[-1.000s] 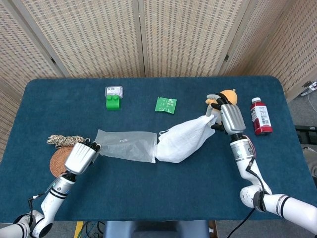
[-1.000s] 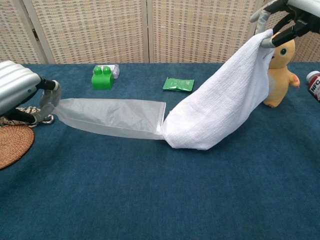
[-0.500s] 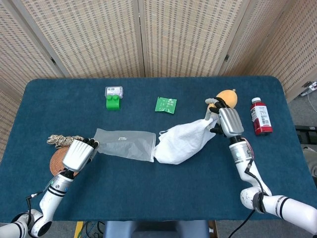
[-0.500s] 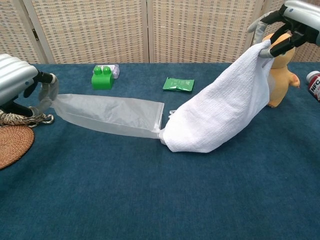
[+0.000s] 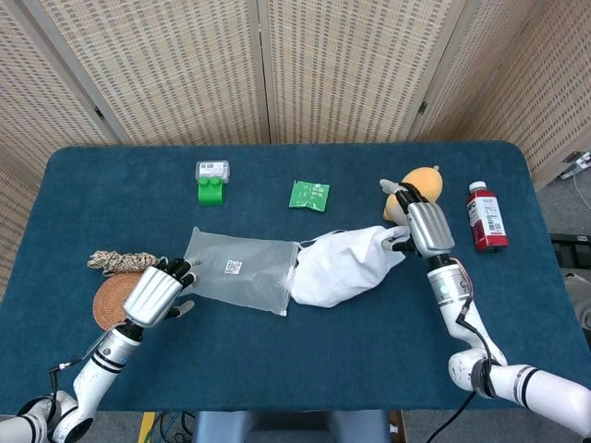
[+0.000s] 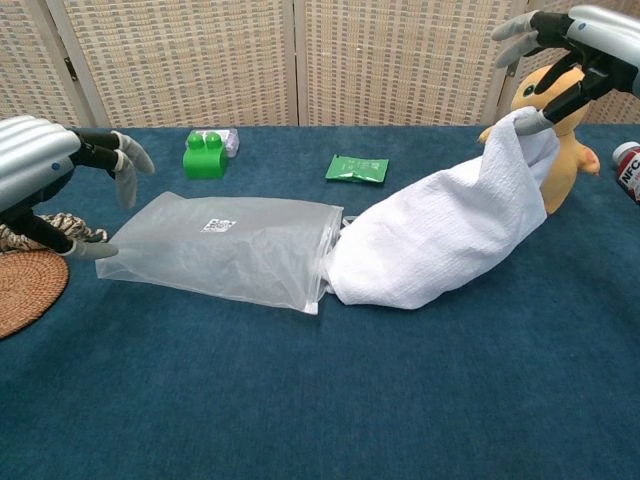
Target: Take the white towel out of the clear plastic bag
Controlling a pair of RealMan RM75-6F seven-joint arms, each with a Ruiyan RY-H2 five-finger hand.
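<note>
The clear plastic bag point(image 5: 242, 272) lies flat on the blue table, its open end facing right. The white towel point(image 5: 340, 268) lies just right of it, and its left end touches the bag's mouth. My right hand point(image 5: 423, 229) is open, and the towel's far corner hangs on its thumb, raised off the table. In the chest view that corner of the towel point(image 6: 440, 240) hangs from the right hand point(image 6: 580, 45), whose other fingers are spread. My left hand point(image 6: 40, 175) hovers at the bag's point(image 6: 230, 245) left end with its fingers apart, holding nothing.
An orange plush toy point(image 5: 423, 180) stands right behind my right hand, with a red bottle point(image 5: 484, 217) further right. A green packet point(image 5: 308, 195) and a green block point(image 5: 211, 190) lie at the back. A wicker coaster point(image 5: 111, 300) and a rope bundle point(image 5: 120, 261) sit beside my left hand.
My left hand has let go of the bag, which now lies flat and wider. My right hand has opened, but the towel's far corner is still raised off the table.
</note>
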